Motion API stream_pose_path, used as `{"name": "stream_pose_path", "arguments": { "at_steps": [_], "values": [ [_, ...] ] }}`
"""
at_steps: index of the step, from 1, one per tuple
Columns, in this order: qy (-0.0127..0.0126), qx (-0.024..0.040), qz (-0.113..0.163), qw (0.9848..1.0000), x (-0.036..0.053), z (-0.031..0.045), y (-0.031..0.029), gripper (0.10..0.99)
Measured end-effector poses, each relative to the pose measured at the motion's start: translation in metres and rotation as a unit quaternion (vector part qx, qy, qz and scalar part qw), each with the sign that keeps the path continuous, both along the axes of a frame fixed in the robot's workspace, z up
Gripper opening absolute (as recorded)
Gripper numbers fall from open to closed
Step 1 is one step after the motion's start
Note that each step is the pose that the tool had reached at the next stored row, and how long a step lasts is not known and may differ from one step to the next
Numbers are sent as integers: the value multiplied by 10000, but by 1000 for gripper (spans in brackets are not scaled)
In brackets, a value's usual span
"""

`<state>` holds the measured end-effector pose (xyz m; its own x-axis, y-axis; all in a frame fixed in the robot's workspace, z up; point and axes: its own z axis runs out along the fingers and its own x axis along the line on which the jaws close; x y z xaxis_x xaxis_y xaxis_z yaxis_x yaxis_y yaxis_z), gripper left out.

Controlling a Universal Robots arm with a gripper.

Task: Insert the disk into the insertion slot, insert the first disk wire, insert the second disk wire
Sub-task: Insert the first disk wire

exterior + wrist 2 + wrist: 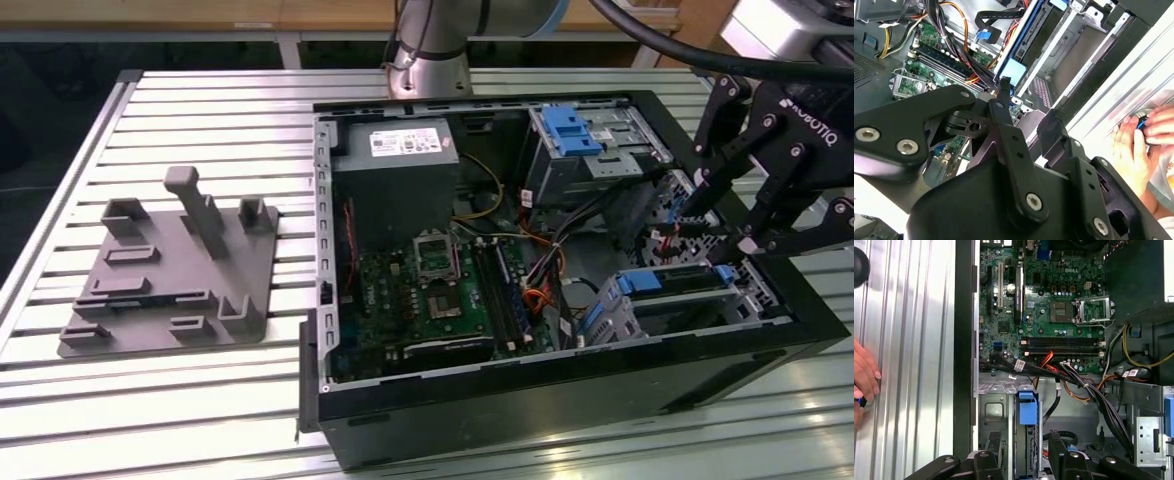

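Our arm [430, 45] stands upright at its base, while our gripper [718, 232] hangs straight down at the exterior view's right. Its fingers [990, 460] stand apart (black linkages splayed) in both wrist views.

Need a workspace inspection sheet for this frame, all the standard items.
surface: slatted metal table, carries everything.
job's things: disk in its blue carrier sits in the insertion slot; wires' plugging cannot be told.
clutter: grey fixture plate, exterior view's left of the computer case.
grippers: gripper open, above the slot.
cables: loose wire bundle runs along the motherboard toward the slot.
surroundings: a person's hand over the table beside the case.
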<state>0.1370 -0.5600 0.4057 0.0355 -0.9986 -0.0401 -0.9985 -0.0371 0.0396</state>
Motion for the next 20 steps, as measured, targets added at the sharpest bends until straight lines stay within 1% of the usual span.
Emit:
{"name": "stream_pose_path", "arguments": {
  "at_steps": [5, 7, 8, 9, 11, 12, 14, 17, 18, 19, 20],
  "values": [
    [0, -3, 0, 10000, 0, -1, 3, 498],
    [1, -27, 0, 10000, 1, -6, 20, 498],
    [1, -44, 0, 10000, 4, -12, 35, 498],
    [1, -71, 0, 10000, 6, -21, 64, 498],
    [1, -126, 0, 9999, 10, -40, 138, 498],
    [1, -162, 0, 9999, 11, -48, 170, 498],
    [-1, -289, 0, 9996, 13, -54, 229, 498],
    [-9, -556, -1, 9985, 14, -56, 297, 498],
    [-20, -622, -1, 9981, 15, -57, 326, 498],
    [-54, -637, -3, 9980, 15, -60, 348, 498],
    [-84, -637, -5, 9979, 20, -61, 359, 498]
  ]
}}
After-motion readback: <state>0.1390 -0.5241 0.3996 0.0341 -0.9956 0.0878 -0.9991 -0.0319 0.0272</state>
